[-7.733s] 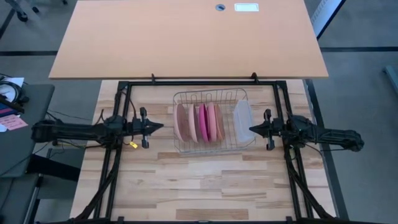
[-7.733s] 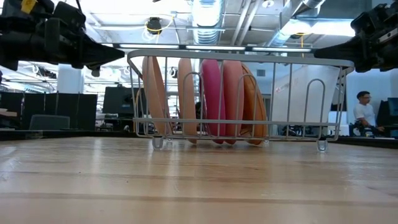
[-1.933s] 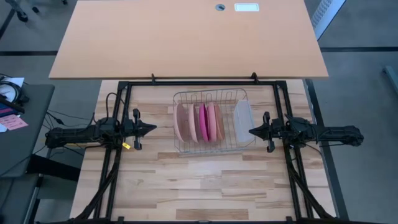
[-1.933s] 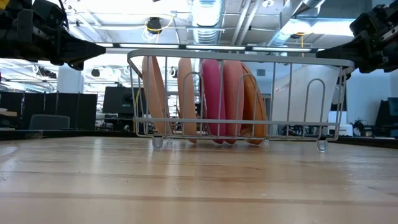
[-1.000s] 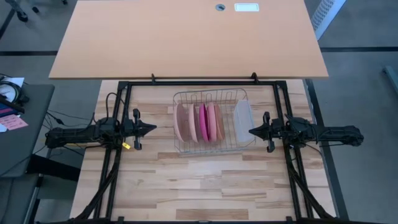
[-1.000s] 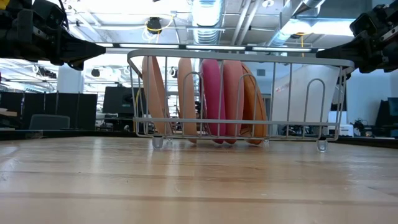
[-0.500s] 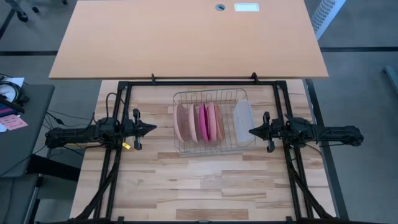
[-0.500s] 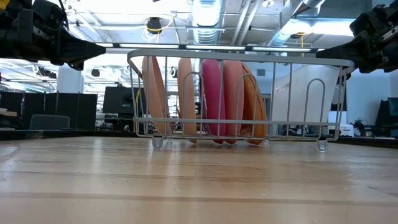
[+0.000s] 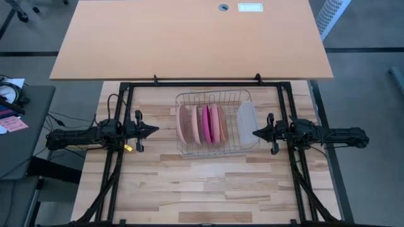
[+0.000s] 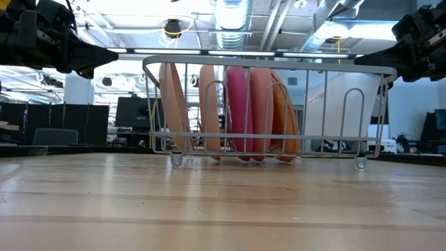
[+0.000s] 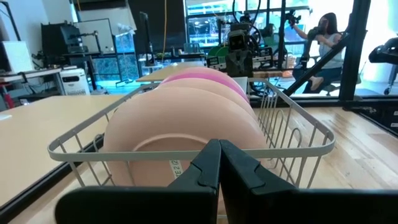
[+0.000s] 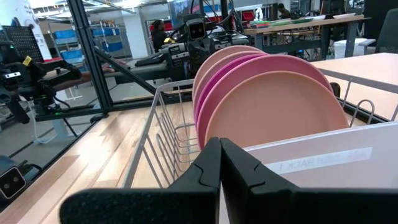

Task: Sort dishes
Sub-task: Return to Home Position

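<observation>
My wooden table [image 9: 202,189] carries the wire rack [image 9: 214,151] directly; the rack stands on its small feet. Pale planks run crosswise in front of the rack. A black frame [image 9: 202,82] lies along the tabletop around the rack.

Five plates [image 9: 203,123] counted, all round, flat, plain plastic, of like size. All stand on edge in the wire rack [image 9: 214,94], centre of the high view, on the desk [image 9: 208,183]. The row runs left to right across the frame, rims up.

- Leftmost plate [image 9: 183,123]: pale salmon, near upright, clear gap to its neighbour.
- Second plate [image 9: 196,124]: same pale salmon, upright.
- Magenta plate [image 9: 206,123]: bright, upright, middle of the row.
- Pink plate [image 9: 214,122]: close against the magenta one.
- Salmon-orange plate [image 9: 223,123]: right end of the row, leaning left onto the pink one in the low view.

The row fills the rack's left and middle part.
</observation>
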